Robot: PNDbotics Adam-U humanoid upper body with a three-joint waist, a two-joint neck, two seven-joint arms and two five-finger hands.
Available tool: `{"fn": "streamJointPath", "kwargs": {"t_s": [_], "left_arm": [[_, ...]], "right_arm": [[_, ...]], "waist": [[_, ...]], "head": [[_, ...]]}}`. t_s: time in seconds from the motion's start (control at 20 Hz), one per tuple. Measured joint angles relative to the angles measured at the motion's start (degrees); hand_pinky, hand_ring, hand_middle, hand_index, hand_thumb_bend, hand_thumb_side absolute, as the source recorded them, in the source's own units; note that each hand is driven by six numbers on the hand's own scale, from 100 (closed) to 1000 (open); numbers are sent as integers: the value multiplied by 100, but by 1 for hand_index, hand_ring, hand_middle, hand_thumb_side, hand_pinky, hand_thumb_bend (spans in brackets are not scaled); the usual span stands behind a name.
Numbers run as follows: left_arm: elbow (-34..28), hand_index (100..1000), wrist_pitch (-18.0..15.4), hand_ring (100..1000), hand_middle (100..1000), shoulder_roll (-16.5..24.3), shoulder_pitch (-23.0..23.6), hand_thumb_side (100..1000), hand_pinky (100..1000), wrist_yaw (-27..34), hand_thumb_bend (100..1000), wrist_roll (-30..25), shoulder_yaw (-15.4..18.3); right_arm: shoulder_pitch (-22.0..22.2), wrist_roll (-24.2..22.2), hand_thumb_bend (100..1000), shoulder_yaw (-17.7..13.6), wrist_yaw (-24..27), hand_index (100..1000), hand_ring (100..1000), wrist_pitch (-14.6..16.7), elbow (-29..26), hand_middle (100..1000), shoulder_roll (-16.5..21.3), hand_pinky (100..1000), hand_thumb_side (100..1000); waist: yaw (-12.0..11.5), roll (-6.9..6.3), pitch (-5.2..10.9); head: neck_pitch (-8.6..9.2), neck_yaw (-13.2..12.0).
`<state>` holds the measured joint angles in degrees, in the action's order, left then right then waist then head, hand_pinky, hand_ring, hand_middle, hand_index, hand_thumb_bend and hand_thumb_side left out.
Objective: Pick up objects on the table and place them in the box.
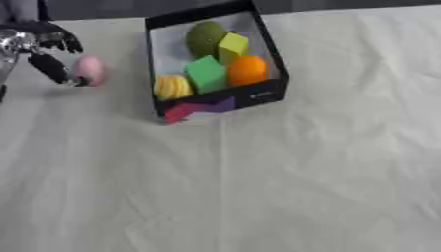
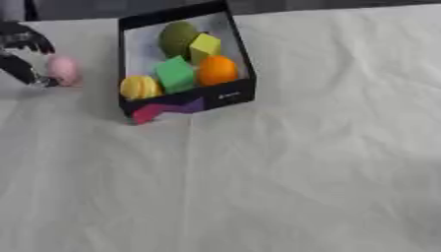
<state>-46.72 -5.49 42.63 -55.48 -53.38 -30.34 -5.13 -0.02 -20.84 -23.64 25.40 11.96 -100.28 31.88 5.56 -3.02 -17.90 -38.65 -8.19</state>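
Black box holds green, yellow, orange shapes; pink, perhaps egg.

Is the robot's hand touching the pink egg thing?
Touching. In the left eye view the left hand has a dark finger lying against the pink egg, with no gap showing.

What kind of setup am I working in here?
Probably a lab or test tabletop, not a home: a plain white cloth covers the table, and a black box holds toy-like coloured shapes, with a pink egg-shaped object beside it.

A creased white tablecloth fills the view — dark grey strip behind.
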Motion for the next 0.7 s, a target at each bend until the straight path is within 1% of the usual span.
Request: {"fn": "streamJointPath", "kwargs": {"t_s": [0.1,0.15,0.25,0.3,0.35,0.4,0.45,0.5,0.55,0.6,0.7], "left_arm": [[46,747,29,786,707,-23,2,263,825,29,310,15,3],[67,738,43,776,701,-25,4,259,823,69,285,19,8],[107,723,76,764,690,-44,5,252,816,170,272,40,23],[121,683,104,733,656,-60,5,240,791,215,250,72,33],[125,665,143,719,638,-75,5,235,784,252,239,129,35],[126,639,180,705,620,-78,5,227,775,281,215,199,35],[128,599,217,684,601,-92,5,212,758,307,171,276,35],[129,575,252,674,591,-115,5,209,752,326,154,359,35],[130,568,286,670,586,-128,5,209,750,346,145,452,34],[130,544,314,653,570,-139,3,209,748,363,109,540,34],[122,527,333,641,558,-163,-19,206,748,431,100,651,32]], "right_arm": [[0,-6,100,0,-17,866,760,-6,0,707,-19,887,634],[0,-8,100,-1,-26,866,760,-9,1,707,-29,887,634],[0,-10,100,-1,-39,866,760,-11,1,707,-31,887,634],[-1,-11,100,-1,-39,866,760,-12,1,707,-31,887,632],[-2,-12,100,-1,-39,866,760,-13,1,707,-31,887,632],[-5,-13,100,-1,-39,866,760,-14,1,708,-31,887,631],[-5,-15,100,-1,-39,866,760,-16,1,708,-31,887,630],[-6,-19,100,-1,-39,866,760,-20,1,708,-31,887,630],[-7,-21,100,-1,-39,866,760,-22,1,708,-31,887,630],[-5,-23,100,-1,-39,867,760,-23,1,708,-31,887,628],[3,-24,100,-3,-38,867,760,-23,1,708,-31,887,627]], "waist": [[4,0,-2],[5,-1,-5],[7,-1,-6],[13,-1,-6],[21,-1,-6],[33,-1,-6],[37,-1,-6],[37,-1,-6],[38,-1,-6],[38,-1,-6],[32,0,-6]], "head": [[0,-1],[1,-1],[1,-2],[2,-3],[2,-7],[3,-13],[5,-21],[6,-28],[7,-29],[7,-29],[7,-27]]}}
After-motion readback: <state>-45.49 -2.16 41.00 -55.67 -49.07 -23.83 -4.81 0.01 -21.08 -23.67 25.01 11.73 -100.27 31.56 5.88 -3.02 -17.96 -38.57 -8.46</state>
